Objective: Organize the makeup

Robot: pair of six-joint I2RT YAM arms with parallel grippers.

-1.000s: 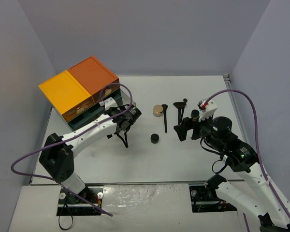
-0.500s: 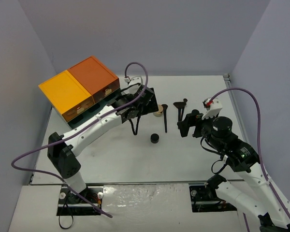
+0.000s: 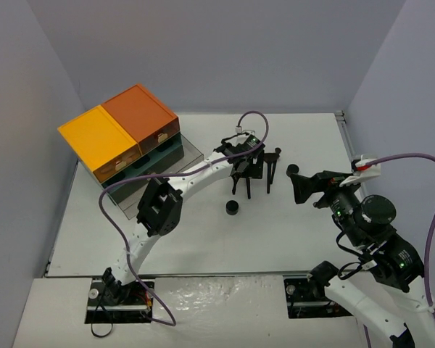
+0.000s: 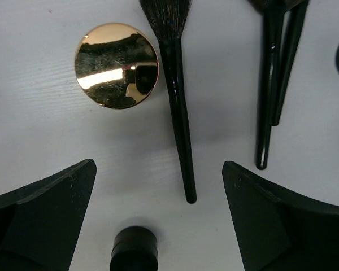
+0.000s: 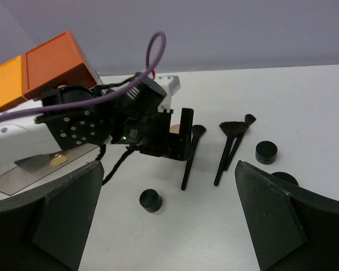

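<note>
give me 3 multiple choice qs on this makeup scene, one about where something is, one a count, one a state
1. In the left wrist view, where is the gold-lidded jar relative to the lone brush?
A. to the left, beside its bristle end
B. to the right, beside its handle tip
C. lying on top of its handle

2. How many black-handled brushes are in view?
A. one
B. three
C. six

3. What state is the left gripper in?
A. shut on a brush
B. shut on the jar
C. open, holding nothing

Answers:
1 A: the gold lid sits just left of the bristles near the top of the left wrist view.
2 B: three black handles show in both wrist views.
3 C: it is spread wide on either side of the brush handle's tip, gripping nothing.
</note>
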